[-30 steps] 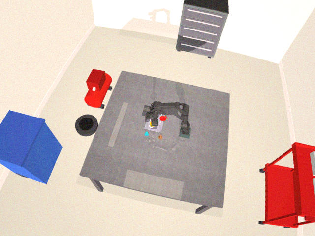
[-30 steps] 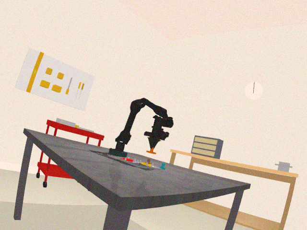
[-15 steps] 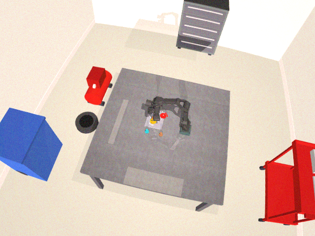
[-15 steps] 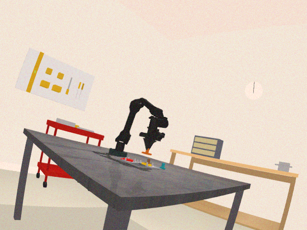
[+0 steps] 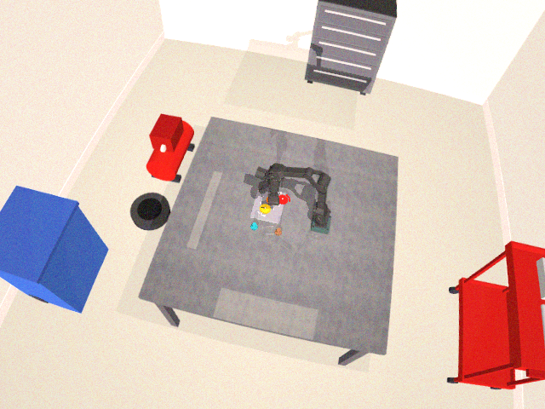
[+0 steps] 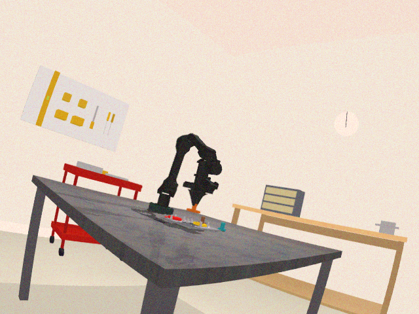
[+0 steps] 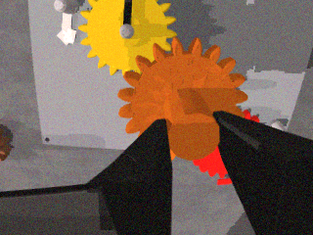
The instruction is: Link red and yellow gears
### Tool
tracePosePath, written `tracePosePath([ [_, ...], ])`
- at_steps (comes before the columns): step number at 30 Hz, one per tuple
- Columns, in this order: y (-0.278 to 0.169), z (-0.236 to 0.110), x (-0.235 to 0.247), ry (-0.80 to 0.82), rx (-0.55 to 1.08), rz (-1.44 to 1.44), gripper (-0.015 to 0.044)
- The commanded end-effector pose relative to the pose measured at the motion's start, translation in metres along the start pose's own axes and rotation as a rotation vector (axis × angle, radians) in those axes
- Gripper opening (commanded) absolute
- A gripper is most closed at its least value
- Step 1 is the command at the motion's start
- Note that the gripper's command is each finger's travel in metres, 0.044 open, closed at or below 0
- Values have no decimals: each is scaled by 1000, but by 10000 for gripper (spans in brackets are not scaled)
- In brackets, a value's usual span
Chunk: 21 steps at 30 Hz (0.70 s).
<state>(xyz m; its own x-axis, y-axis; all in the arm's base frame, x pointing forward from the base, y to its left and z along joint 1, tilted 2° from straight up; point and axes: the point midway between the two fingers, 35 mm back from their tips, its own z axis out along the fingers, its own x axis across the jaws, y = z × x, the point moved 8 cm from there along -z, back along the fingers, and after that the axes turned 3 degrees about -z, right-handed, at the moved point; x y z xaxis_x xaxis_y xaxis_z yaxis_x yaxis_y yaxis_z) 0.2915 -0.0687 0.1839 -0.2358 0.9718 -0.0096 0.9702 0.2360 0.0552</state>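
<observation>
Got a big grey counter (image 5: pixel 286 273) (image 6: pixel 203 250) (image 7: pixel 20 98) under everything for the job. Next down, a wooden bench (image 6: pixel 304 221) behind it in the exterior view, a blue cabinet (image 5: pixel 43 233) on the floor, a grey drawer unit (image 5: pixel 349 48) by the wall, and a red cart (image 5: pixel 484 325) (image 6: pixel 101 178) off to one side. Smaller again: a red tank unit (image 5: pixel 169 164) and a black ring (image 5: pixel 137 210) on the floor, both near the counter edge

Then the dark arm (image 5: pixel 295 170) (image 6: pixel 174 169), bent over at the elbow with hand (image 5: pixel 273 201) (image 6: pixel 195 204) (image 7: pixel 190 125) pointing down above the grey board (image 5: pixel 272 216) (image 6: pixel 211 229) (image 7: pixel 64 98). Hand closed on the upright stem of the large orange gear (image 5: pixel 267 200) (image 6: pixel 193 210) (image 7: pixel 156 88), held off the pegs in the exterior view. In the wrist view, overlapping the rim of the yellow gear and covering part of the red one; no telling from there which peg sits directly below

On the board: yellow gear (image 5: pixel 264 209) (image 6: pixel 200 224) (image 7: pixel 112 24) with black stripe, and red gear (image 5: pixel 283 199) (image 6: pixel 174 218) (image 7: pixel 210 162), apart from each other. Beside the board on the counter, with upright stems: brown gear (image 5: pixel 278 231) (image 6: pixel 203 219) (image 7: pixel 4 142) and teal gear (image 5: pixel 254 226) (image 6: pixel 222 227), also apart. Smallest: white arrow (image 7: pixel 67 31) next to the yellow gear
</observation>
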Motion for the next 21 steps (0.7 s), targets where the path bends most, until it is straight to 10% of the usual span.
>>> tracePosePath([
  [1, -5, 3, -7, 0, 1, -4, 0],
  [21, -10, 5, -13, -1, 1, -6, 0],
])
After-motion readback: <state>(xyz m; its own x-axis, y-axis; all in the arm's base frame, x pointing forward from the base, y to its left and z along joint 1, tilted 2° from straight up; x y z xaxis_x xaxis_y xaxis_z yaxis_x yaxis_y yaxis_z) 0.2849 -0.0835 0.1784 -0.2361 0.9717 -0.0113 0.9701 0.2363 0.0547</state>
